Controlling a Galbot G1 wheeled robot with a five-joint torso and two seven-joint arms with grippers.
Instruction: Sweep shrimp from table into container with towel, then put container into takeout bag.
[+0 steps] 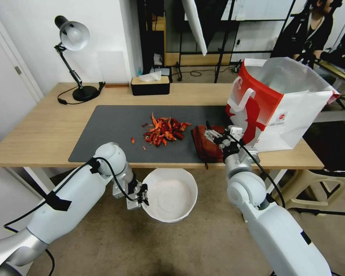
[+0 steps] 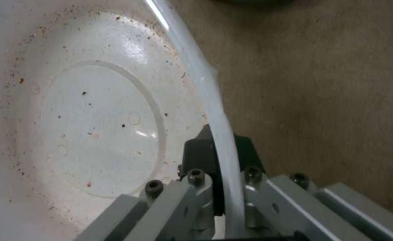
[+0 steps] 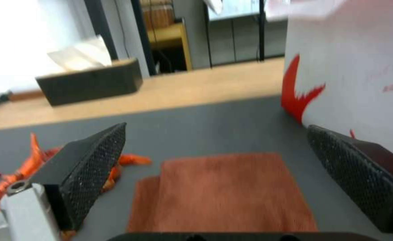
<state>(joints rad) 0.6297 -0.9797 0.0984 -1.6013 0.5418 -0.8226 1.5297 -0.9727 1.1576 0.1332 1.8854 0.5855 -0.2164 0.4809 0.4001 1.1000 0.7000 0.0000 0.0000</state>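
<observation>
The shrimp point(image 1: 165, 131) lie heaped on the dark grey mat of the table point(image 1: 38, 130). Right of the heap lies the folded rust-brown towel point(image 1: 205, 145), flat on the mat. My right gripper point(image 1: 219, 136) hovers open just over the towel point(image 3: 223, 194), one pad point(image 3: 94, 167) near the shrimp point(image 3: 9, 182), the other pad point(image 3: 352, 170) by the takeout bag point(image 3: 352, 67). The takeout bag point(image 1: 280, 103) stands open at the table's right end. Below the front edge, my left gripper point(image 1: 143, 196) is shut on the rim of the white container point(image 1: 171, 194). The wrist view shows the gripper point(image 2: 221, 157) pinching that rim of the container point(image 2: 94, 127).
A black tissue box point(image 1: 150, 85) and a desk lamp point(image 1: 74, 38) stand along the table's back edge. A few stray shrimp bits point(image 1: 133, 140) lie left of the heap. A stool frame point(image 1: 314, 188) stands on the floor at the right, beneath the table end.
</observation>
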